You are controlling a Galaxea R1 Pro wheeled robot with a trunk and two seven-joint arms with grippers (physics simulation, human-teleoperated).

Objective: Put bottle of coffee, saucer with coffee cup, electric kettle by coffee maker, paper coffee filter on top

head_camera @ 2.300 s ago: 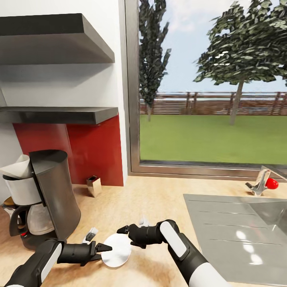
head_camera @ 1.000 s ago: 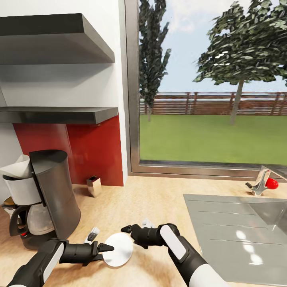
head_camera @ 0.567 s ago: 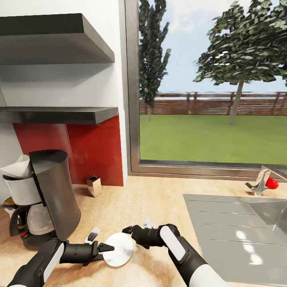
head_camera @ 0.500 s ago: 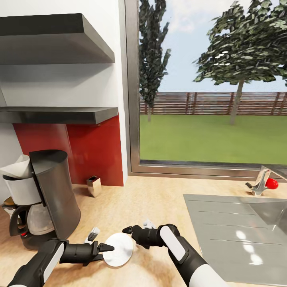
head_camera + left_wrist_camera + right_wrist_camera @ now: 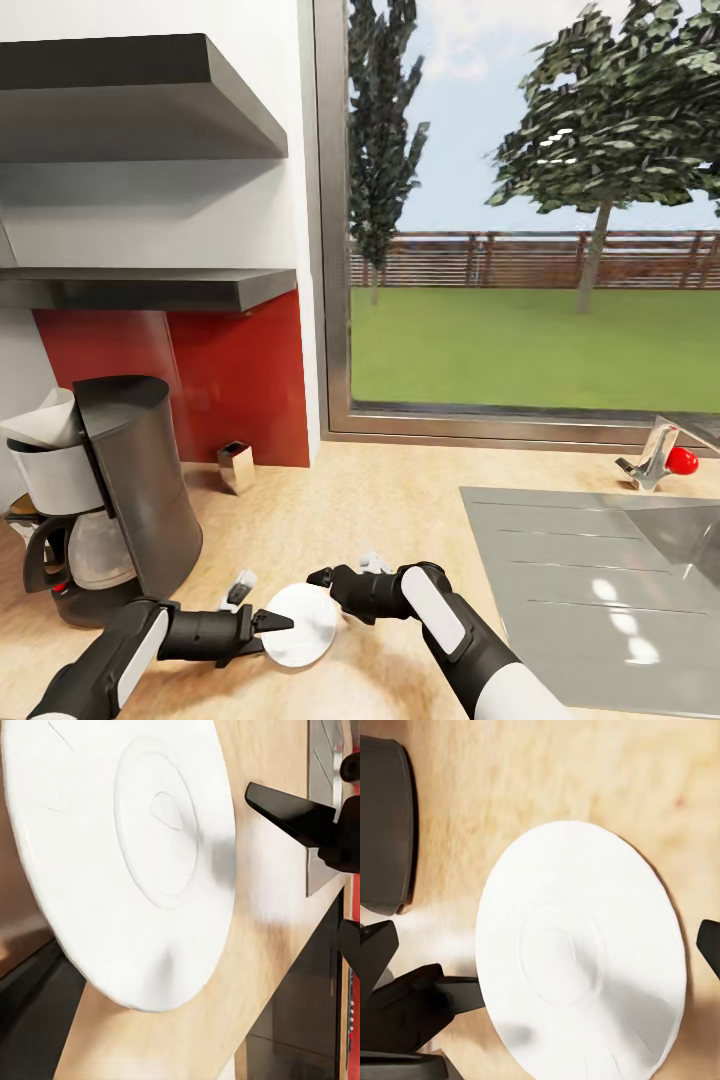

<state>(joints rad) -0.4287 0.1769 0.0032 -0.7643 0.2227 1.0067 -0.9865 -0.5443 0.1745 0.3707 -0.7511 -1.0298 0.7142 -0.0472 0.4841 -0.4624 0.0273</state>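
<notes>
While the left gripper (image 5: 262, 627) pinches the saucer (image 5: 300, 626) by its left rim, the right gripper (image 5: 335, 577), fingers apart, hovers just beyond its right edge.

kitchen, sink (image 5: 600, 560), coffee maker (image 5: 95, 500)

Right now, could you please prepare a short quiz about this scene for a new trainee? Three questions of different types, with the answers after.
1. True or false: the saucer lies inside the sink.
2. Multiple choice: what sits on top of the coffee maker? A) a cup B) a white paper filter C) a kettle
3. Fill in: the left gripper is at the saucer's rim, while the right gripper is ____ beside it.

Key: 1 false, it is on the countertop; 2 B; 3 open.
</notes>
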